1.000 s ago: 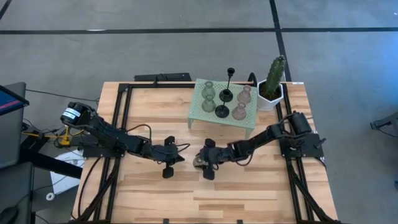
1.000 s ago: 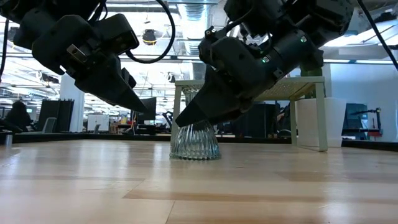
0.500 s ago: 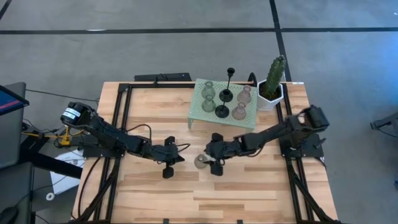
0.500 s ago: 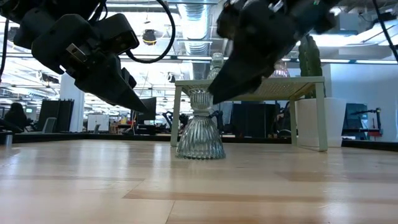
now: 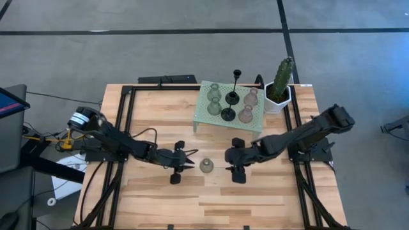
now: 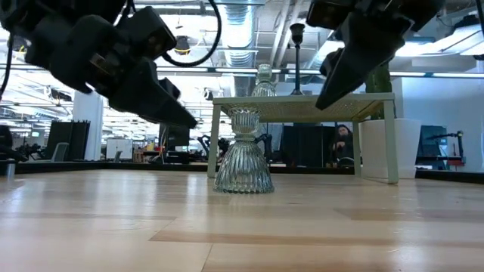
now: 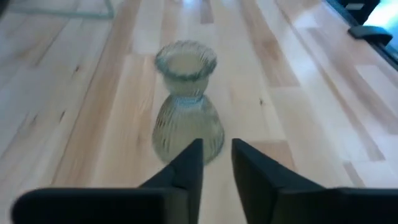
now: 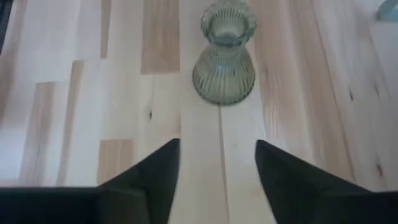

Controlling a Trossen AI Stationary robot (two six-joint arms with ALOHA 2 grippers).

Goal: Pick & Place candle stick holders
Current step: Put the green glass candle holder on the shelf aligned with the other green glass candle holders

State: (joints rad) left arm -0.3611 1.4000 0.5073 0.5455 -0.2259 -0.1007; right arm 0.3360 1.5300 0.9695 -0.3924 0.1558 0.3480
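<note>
A ribbed dull-green candle stick holder (image 5: 206, 166) (image 6: 243, 155) stands upright on its wide base on the wooden table, between my two grippers. My left gripper (image 5: 190, 164) (image 7: 216, 158) hangs just to its left, level with it, its fingers a narrow gap apart and touching nothing. My right gripper (image 5: 229, 167) (image 8: 217, 165) is open above the table to the holder's right, pointing down at it (image 8: 225, 56). Several more holders, green (image 5: 214, 93), pink (image 5: 251, 97) and black (image 5: 229, 115), stand on the mint-green stand (image 5: 202, 117).
The stand (image 6: 302, 106) sits at the table's far middle, with a tall thin black stem (image 5: 237, 75) on it. A cactus in a white pot (image 5: 279, 86) stands to its right. Bare wood lies near the front edge (image 5: 211, 204).
My right gripper has risen off the green holder and drawn back toward the table's right edge, tipping more steeply downward. The holder, half hidden by that gripper a second ago, now stands free and upright at about the same spot.
</note>
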